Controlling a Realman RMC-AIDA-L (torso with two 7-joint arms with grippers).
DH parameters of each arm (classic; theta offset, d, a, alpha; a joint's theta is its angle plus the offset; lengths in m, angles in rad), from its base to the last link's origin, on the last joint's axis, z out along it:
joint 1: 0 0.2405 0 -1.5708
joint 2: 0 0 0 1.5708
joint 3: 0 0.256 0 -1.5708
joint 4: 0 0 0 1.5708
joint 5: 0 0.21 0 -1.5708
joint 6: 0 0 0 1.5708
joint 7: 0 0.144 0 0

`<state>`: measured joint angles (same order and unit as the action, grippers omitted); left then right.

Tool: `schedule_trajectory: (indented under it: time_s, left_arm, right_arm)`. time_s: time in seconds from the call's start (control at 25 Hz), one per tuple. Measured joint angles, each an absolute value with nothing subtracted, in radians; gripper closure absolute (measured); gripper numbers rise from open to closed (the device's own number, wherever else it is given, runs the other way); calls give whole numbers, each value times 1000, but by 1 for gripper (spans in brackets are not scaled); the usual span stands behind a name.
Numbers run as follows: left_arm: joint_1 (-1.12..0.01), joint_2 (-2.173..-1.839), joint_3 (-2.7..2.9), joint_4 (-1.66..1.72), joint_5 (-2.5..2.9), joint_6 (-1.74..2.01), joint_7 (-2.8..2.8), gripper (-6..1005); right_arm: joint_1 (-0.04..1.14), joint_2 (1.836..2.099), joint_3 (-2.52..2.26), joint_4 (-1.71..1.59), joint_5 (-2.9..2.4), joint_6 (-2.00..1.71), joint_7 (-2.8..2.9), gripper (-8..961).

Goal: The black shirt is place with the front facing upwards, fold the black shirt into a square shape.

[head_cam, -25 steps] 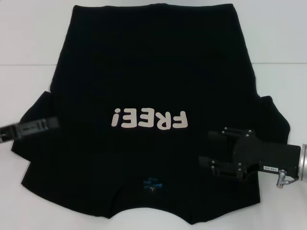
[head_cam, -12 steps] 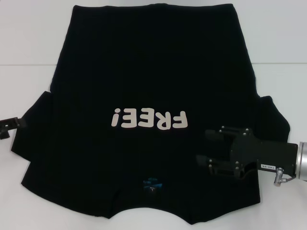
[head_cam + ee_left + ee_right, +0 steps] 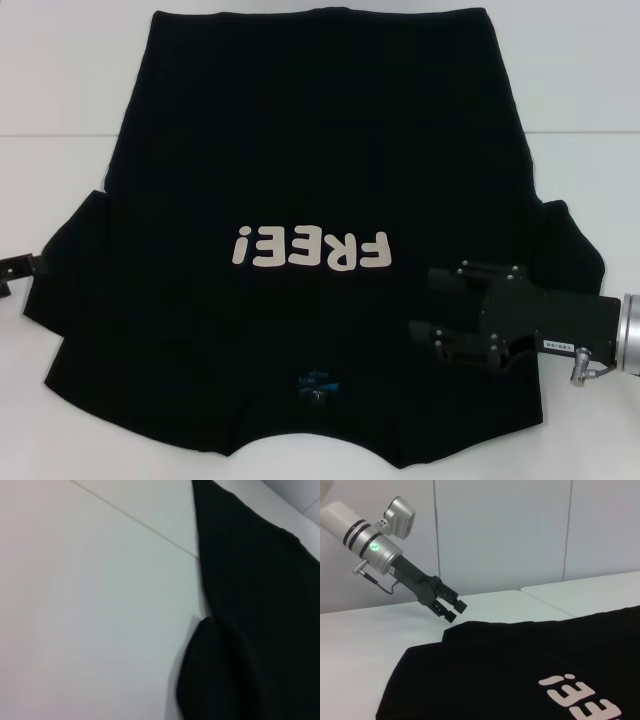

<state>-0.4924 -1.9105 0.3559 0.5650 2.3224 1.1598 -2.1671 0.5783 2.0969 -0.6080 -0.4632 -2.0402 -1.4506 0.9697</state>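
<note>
A white table (image 3: 60,80) fills the scene, and the black shirt (image 3: 320,130) lies spread flat over most of it, front up. The shirt's collar end is nearest the robot, its hem at the far edge of the table, so the off-white "FREE!" print (image 3: 310,249) reads upside down from the head view. A small blue neck label (image 3: 318,384) sits just inside the collar. Both short sleeves spread outward to either side.

The right gripper (image 3: 430,305) reaches in from the right, low over the shirt's chest beside the right sleeve — its two fingers are spread apart, one above the other in the head view, grasping nothing.

The left gripper (image 3: 454,610) is off the cloth, over bare table just beyond the left sleeve's edge. In the right wrist view its short fingers are spread apart with nothing between them, angled down toward the table.
</note>
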Motion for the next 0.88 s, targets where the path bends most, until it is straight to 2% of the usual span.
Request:
schedule_trajectory:
  time_s: [0.88]
  left_arm:
    - [-496, -1925, 359, 540, 2330, 1162, -2169, 184]
  right_arm:
    - [575, 2097, -611, -459, -2040, -1461, 971, 217]
